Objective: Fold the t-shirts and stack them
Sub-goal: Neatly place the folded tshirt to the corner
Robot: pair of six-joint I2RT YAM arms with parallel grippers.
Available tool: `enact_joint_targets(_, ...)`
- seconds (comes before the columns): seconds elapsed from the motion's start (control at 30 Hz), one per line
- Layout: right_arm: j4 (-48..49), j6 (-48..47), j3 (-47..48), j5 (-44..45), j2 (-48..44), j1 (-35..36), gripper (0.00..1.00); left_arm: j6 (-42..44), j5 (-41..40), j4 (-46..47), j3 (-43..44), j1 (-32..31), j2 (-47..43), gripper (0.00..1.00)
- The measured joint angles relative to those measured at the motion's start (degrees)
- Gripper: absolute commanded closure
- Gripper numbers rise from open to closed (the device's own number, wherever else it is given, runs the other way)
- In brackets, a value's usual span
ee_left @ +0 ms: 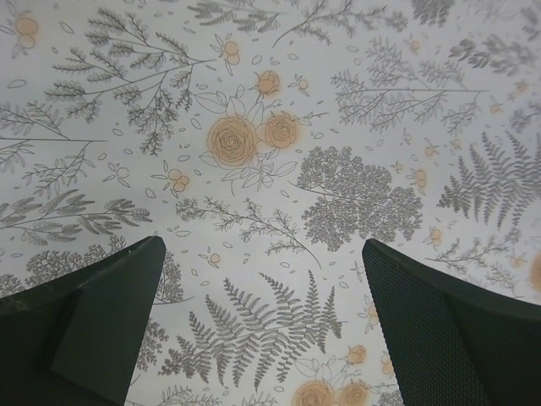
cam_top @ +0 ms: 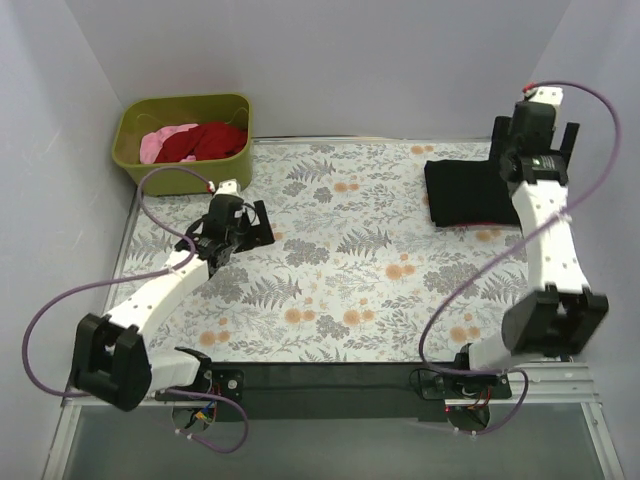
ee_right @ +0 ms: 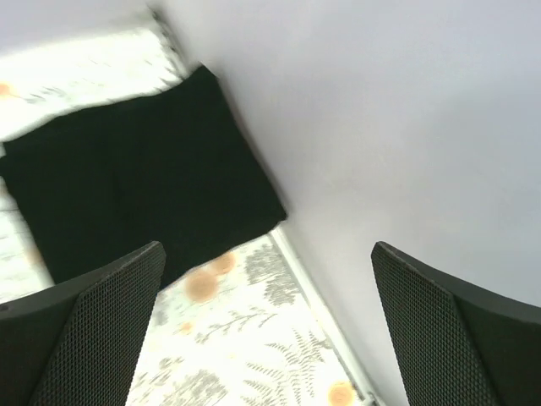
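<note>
Seeing left tool and right tool spread wide, gripping nothing; black t-shirt folded well right of the tub, red shirt inside.

I see a folded t-shirt lying far right on the table cloth; the tub sits far left, crumpled t-shirts inside.

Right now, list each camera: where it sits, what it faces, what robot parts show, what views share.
Top external: above and behind, looking down on floral cloth, green tub and black shirt; left arm and right arm show.
Left wrist: on the left arm, facing bare cloth; left hand open.
Right wrist: on the right arm, facing the black shirt; right hand open.
Shared: black shirt, in top and right wrist.
</note>
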Motion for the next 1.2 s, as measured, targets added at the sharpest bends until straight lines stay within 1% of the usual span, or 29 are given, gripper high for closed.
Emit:
enact_joint_targets(0.07,-0.68,1.99,-3.78,-4.15,-9.97,-0.02,0.02,-0.48,-0.76,-2.45,0.79,0.0,-4.33,0.02)
enact_joint_targets(0.17,-1.79,4.59,-8.15,-9.11,-22.05,-0.07,0.02,-1.44,-2.67,-6.29,3.69,0.0,-11.67,0.02)
enact_joint_targets(0.33,-3.78,8.72,-18.78,-16.87,-40.63,0.52,0.02,-5.01,-7.67,-12.83,9.25,0.0,-27.15,0.02)
enact_joint_targets(0.4,-5.35,9.86,-22.21,-17.35,-47.25,2.69,0.02,-6.51,-9.55,-14.86,9.35,0.0,-34.84,0.02)
enact_joint_targets(0.47,-5.66,10.25,-25.59,-16.52,-54.25,6.67,0.02,-7.61,-11.15,-16.46,8.81,0.0,-42.8,0.02)
enact_joint_targets(0.57,-6.23,10.05,-30.53,-14.88,-64.92,10.91,0.02,-8.61,-13.09,-17.59,6.23,0.0,-53.22,0.02)
enact_joint_targets(0.63,-6.49,9.77,-33.09,-13.64,-72.7,12.24,0.02,-9.53,-14.19,-18.95,3.82,0.0,-58.34,0.02)
enact_joint_targets(0.73,-6.54,9.44,-35.69,-12.31,-81.55,12.7,0.02,-11.21,-14.8,-21.0,0.04,0.0,-62.9,0.02)
enact_joint_targets(0.8,-6.58,9.44,-37.11,-12.26,-84.94,12.74,0.02,-12.33,-14.34,-21.55,-1.99,0.0,-64.78,0.02)
enact_joint_targets(0.87,-6.64,9.66,-38.51,-12.35,-86.4,12.74,0.02,-13.16,-14.27,-21.55,-3.41,0.0,-66.05,0.02)
enact_joint_targets(1.0,-6.4,9.97,-41.97,-14.36,-86.66,12.76,0.02,-13.73,-14.34,-21.16,-5.68,0.0,-68.26,0.02)
enact_joint_targets(1.2,-4.96,11.34,-46.66,-20.46,-86.73,12.96,0.02,-14.45,-16.09,-19.12,-9.09,0.0,-73.16,0.02)
